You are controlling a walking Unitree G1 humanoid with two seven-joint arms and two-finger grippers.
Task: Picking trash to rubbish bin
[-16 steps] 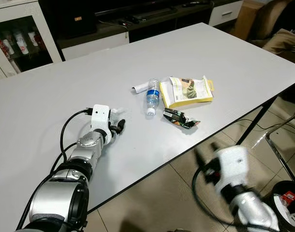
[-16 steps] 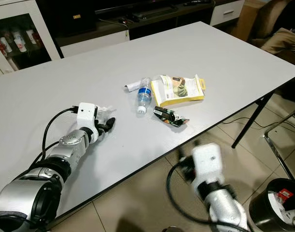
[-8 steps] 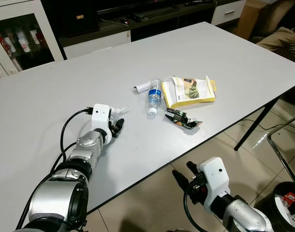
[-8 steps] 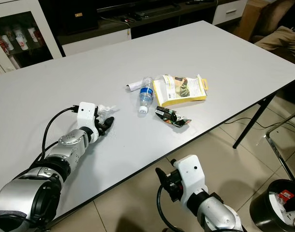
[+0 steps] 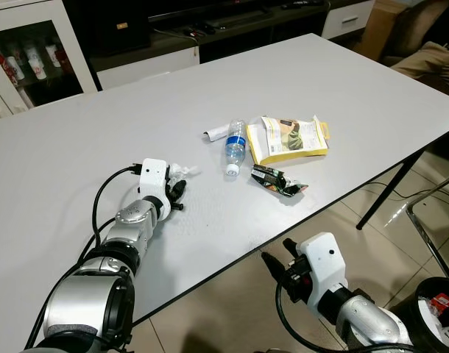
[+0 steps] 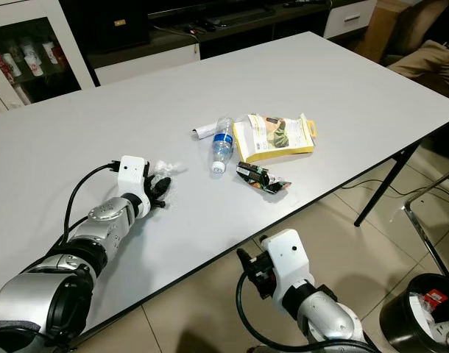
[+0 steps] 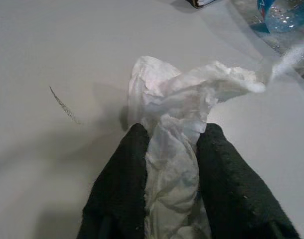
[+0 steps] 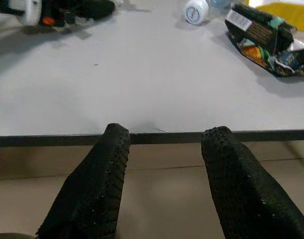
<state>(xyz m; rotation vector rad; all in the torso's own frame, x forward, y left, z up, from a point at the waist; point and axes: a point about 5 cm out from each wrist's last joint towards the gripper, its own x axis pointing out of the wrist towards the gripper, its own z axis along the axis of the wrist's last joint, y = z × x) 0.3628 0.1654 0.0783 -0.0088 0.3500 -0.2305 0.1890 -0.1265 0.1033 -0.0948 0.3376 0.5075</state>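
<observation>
On the grey table (image 5: pixel 77 125), left pincer (image 7: pixel 167 149) now clamped on white tissue (image 7: pixel 182 94); right pincer (image 8: pixel 164 164) wide in front of edge.

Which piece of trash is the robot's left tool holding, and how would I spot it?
On the big white table, follow the left tool. Pinched in it is a crumpled white tissue, away from the water bottle, yellow packet and dark wrapper; it alone is soft plain paper.

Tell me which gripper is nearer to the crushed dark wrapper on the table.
Right. The right gripper hangs in front of the table edge, still short of the crushed dark wrapper. The left gripper rests on the table farther off toward the robot's left, its fingers shut on a white tissue.
</observation>
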